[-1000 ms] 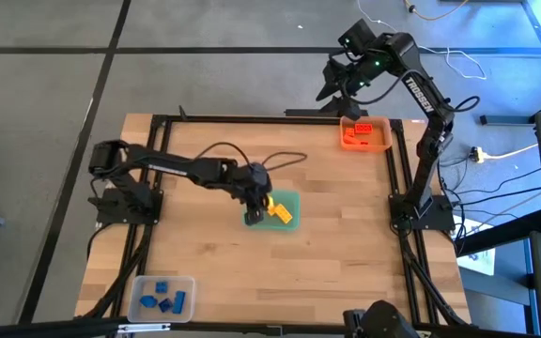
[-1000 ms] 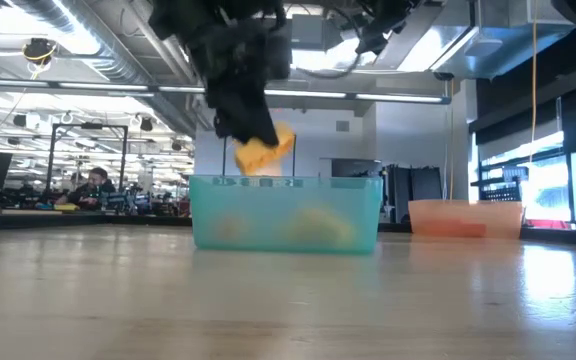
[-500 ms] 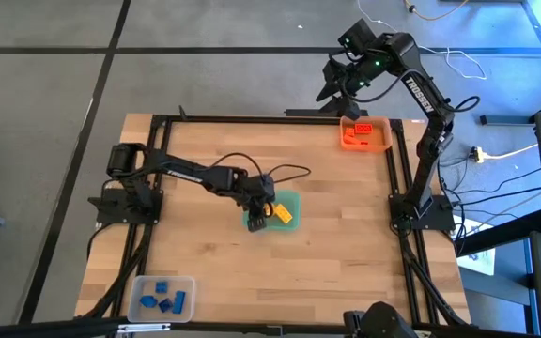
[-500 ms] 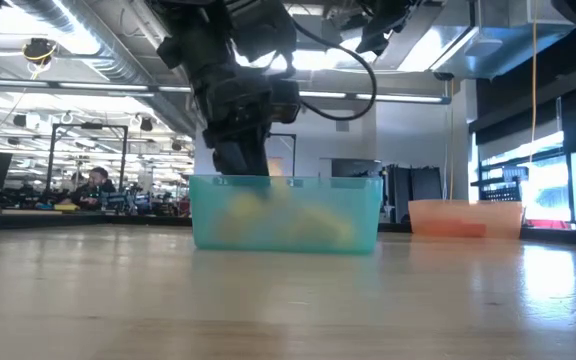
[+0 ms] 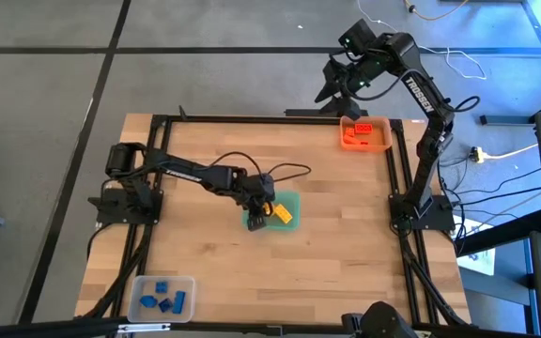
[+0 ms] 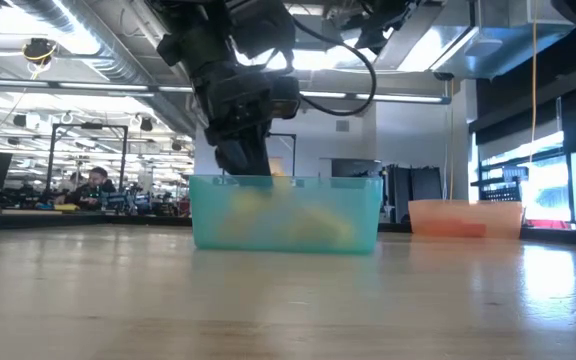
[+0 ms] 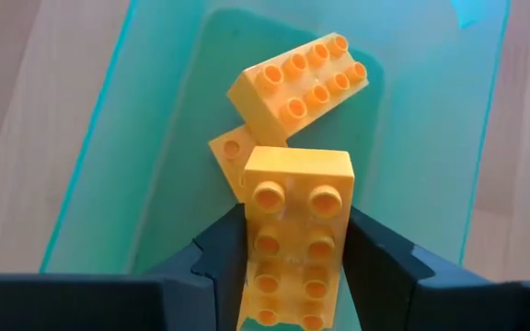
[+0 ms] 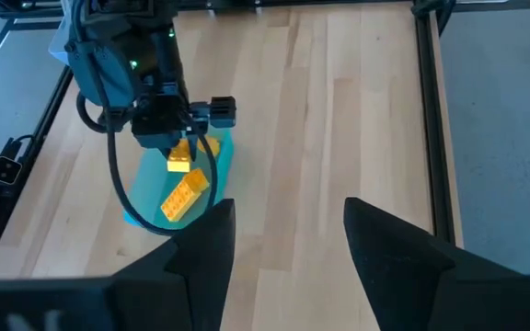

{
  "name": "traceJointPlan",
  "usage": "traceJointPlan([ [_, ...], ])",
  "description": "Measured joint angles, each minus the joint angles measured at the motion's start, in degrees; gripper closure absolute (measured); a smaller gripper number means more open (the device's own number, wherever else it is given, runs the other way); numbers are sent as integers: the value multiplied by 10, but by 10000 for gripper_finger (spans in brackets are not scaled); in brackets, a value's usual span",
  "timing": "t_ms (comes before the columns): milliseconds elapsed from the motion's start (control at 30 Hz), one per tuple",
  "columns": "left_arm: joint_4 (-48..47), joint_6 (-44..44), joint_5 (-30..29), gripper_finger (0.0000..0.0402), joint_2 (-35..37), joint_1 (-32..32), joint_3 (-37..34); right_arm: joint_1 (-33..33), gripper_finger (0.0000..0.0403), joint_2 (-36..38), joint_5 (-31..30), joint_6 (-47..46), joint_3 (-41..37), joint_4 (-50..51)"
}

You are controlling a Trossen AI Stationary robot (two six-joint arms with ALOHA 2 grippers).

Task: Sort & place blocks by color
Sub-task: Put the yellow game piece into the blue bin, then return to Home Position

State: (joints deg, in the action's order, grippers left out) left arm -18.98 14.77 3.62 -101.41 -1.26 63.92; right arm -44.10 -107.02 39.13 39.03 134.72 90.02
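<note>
Left pincer (image 7: 294, 267): lowered into the green tray (image 5: 289, 225) near the counter's middle, its two fingers (image 7: 224, 262) pressed against the long sides of a yellow block (image 7: 297, 234), so it holds that block.
Held block: studs face the wrist camera; it sits low over the tray floor, which suggests a gentle set-down rather than a drop.
Ahead of the left pincer: two more yellow blocks (image 7: 297, 78) lie in the tray, just beyond the held one, one tilted over the other. The held brick appears to touch the nearer one; contact cannot be told for sure.
Reason for place: yellow goes with yellow, so this tray looks like the yellow bin.
Right pincer (image 8: 288, 239): raised off the far edge of the counter (image 5: 346, 272), jaws apart with nothing between them, waiting clear of the work.
Just beside the right pincer: orange tray (image 5: 364, 134) with orange-red blocks (image 5: 362, 128) inside.
Well apart from both pincers: clear tray (image 5: 162, 297) at the near left corner, holding blue blocks (image 5: 164, 300).
Stage, as a judgement: sorting looks nearly done; no loose bricks show on the wood.
</note>
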Motion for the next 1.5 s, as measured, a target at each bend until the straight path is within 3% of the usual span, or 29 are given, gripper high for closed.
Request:
traceJointPlan([
  [133,2,-8,6,268,0,-2,0,0,198,0,0,0,0,0],
  [400,2,-2,-10,232,0,-2,0,0,198,0,0,0,0,0],
  [833,-18,-3,-12,235,29,-16,9,3,198,15,26,2,0,0],
  [1133,-169,-72,-77,299,131,-81,92,4,198,84,55,-31,0,0],
  [1367,-258,-126,-139,387,223,-123,163,9,199,123,-10,-87,0,0],
  [1500,-279,-151,-170,396,279,-133,182,17,225,156,-19,-88,0,0],
])
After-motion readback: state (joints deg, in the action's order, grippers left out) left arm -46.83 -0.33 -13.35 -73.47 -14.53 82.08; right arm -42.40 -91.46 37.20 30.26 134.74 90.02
